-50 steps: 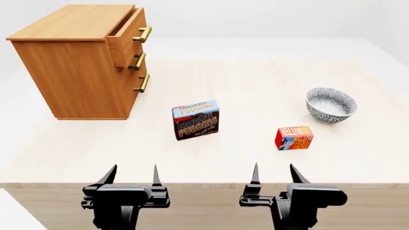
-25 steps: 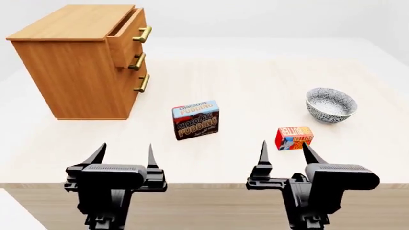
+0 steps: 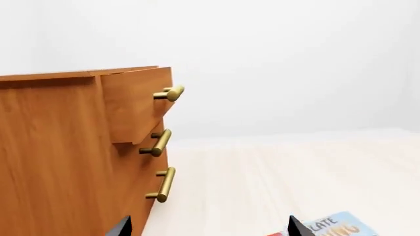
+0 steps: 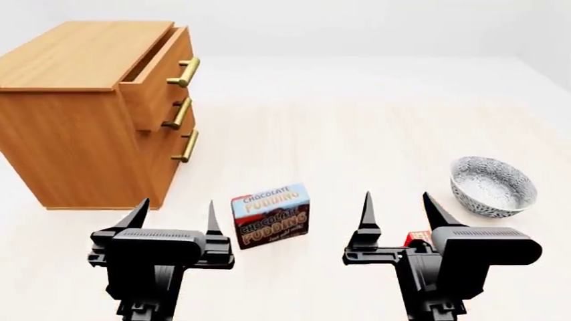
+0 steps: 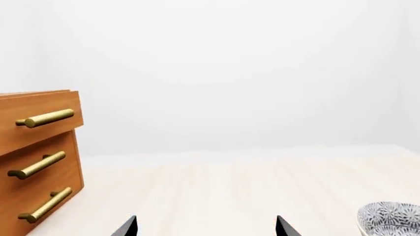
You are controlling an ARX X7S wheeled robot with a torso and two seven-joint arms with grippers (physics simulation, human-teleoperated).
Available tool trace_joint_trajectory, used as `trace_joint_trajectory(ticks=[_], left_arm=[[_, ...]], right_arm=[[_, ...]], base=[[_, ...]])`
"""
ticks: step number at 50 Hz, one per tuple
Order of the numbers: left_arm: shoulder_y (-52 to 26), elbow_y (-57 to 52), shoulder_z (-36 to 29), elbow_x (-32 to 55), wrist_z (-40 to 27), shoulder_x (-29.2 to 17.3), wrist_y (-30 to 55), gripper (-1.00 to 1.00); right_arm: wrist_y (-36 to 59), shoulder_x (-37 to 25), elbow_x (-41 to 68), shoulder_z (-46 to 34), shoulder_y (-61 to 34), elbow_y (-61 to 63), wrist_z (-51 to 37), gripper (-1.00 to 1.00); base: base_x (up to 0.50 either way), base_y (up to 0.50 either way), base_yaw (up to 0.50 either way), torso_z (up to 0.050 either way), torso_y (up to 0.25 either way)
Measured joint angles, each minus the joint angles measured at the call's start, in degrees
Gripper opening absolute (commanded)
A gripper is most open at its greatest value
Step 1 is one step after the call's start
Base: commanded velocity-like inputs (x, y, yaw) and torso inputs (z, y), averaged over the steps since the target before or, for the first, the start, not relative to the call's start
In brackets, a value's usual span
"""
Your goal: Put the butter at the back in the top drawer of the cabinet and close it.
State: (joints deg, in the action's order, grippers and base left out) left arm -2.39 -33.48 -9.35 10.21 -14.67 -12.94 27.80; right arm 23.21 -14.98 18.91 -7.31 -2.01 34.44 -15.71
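At the far left corner of the table (image 4: pixel 357 120) we see the cabinet (image 4: pixel 71 134), the largest body in the scene, with its three brass-handled fronts turned toward the table's right side. The top drawer (image 4: pixel 156 83) stands pulled partway out beyond the two below it, so its open mouth faces upward. Near the right edge we find a patterned bowl (image 4: pixel 493 186), and toward the middle of the near side the Chocolate Pudding box (image 4: pixel 270 215) stands upright.

The butter (image 4: pixel 418 237) lies by the near edge, right of centre; in the head view we see only a red sliver of it, just beyond the body of the right gripper (image 4: pixel 395 208) and between its two fingers' line of reach. Its long axis cannot be told from what shows. The right gripper, jaws spread and holding nothing, is much the nearer; the left gripper (image 4: pixel 174 215), likewise spread and empty, hovers left of the pudding box, nearer the cabinet.

We judge that the coming move turns on this: the butter lies just ahead of and below the right gripper, while the drawer lies well apart, across the table to the far left.
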Motion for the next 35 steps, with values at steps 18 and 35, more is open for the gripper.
trace_joint_trajectory(ticks=[18, 35], left_arm=[[0.0, -0.6, -0.5, 0.6, -0.6, -0.5, 0.7, 1.0], [-0.1, -0.2, -1.2, 0.9, -1.1, -0.8, 0.8, 1.0]], right_arm=[[0.3, -0.8, 0.9, -0.3, 0.2, 1.4, -0.7, 1.0], [-1.6, -1.3, 1.1, -0.5, 0.7, 1.3, -0.7, 1.0]], base=[[0.5, 0.0, 0.0, 0.0, 0.001], [0.1, 0.0, 0.0, 0.0, 0.0]])
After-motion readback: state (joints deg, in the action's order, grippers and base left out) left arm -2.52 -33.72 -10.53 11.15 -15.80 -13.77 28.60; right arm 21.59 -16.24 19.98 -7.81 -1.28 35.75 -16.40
